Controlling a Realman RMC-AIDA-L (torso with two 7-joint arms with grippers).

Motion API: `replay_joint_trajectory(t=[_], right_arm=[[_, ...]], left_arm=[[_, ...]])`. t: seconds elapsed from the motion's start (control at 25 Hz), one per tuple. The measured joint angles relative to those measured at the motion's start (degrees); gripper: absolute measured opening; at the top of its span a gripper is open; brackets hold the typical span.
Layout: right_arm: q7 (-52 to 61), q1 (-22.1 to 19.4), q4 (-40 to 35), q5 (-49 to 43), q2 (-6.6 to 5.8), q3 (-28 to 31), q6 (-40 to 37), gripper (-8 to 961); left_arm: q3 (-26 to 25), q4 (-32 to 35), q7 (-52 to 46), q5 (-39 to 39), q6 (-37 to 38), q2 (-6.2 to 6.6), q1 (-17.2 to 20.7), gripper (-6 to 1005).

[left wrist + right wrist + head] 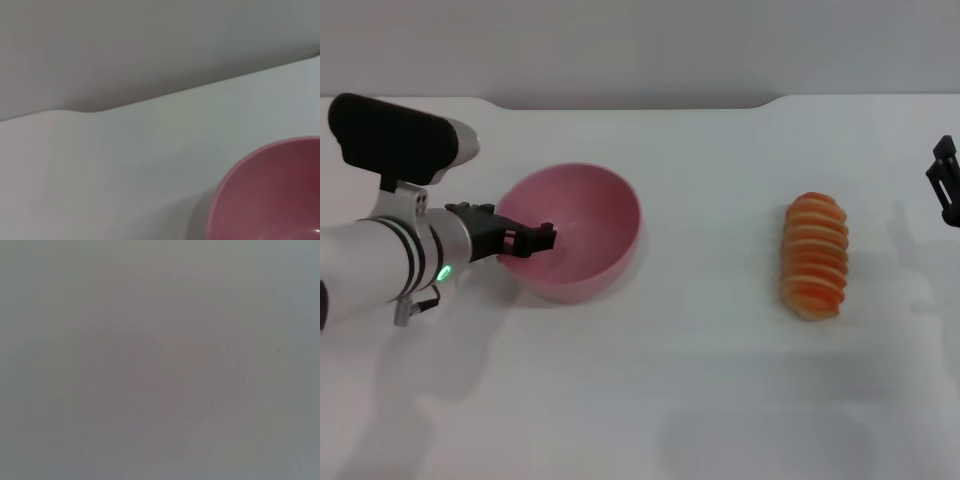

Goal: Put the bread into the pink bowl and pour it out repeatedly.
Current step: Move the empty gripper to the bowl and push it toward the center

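Note:
The pink bowl [588, 215] stands left of the table's middle with nothing inside it; part of its rim and inner wall also fills a corner of the left wrist view as the pink bowl [272, 195]. My left gripper [532, 240] comes in from the left, and its dark fingers straddle the bowl's near-left rim, still open. The bread [814, 256], striped orange and cream, lies on the table well to the right of the bowl. My right gripper [946, 185] shows only partly at the far right edge, apart from the bread.
The white table [700, 380] ends at a grey wall behind. The right wrist view shows only plain grey.

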Motion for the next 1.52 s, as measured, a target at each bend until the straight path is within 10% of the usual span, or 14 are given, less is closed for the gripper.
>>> replay_joint_trajectory(t=[0.64, 0.84, 1.2, 1.36, 1.52], right_arm=[[-0.19, 0.17, -0.70, 0.04, -0.13, 0.17, 0.08, 791], [-0.22, 0.22, -0.70, -0.06, -0.23, 0.18, -0.07, 790], [-0.31, 0.70, -1.73, -0.72, -0.48, 0.23, 2.25, 790], [-0.31, -0.06, -8.09, -1.13, -1.86, 2.17, 10.44, 790], [-0.37, -3.51, -24.67, -7.19, -4.58, 11.04, 36.02, 790]], left_arm=[[0.59, 0.49, 0.33, -1.77, 0.91, 0.07, -1.08, 695], [0.65, 0.62, 0.34, -1.76, 0.64, 0.09, -1.34, 438], [0.06, 2.14, -0.04, -1.84, -0.72, 0.09, -1.46, 269], [-0.58, 3.57, -0.06, -2.23, -2.10, 0.16, -1.48, 109], [-0.77, 4.63, 0.11, -2.09, -3.21, 0.17, -1.87, 48]])
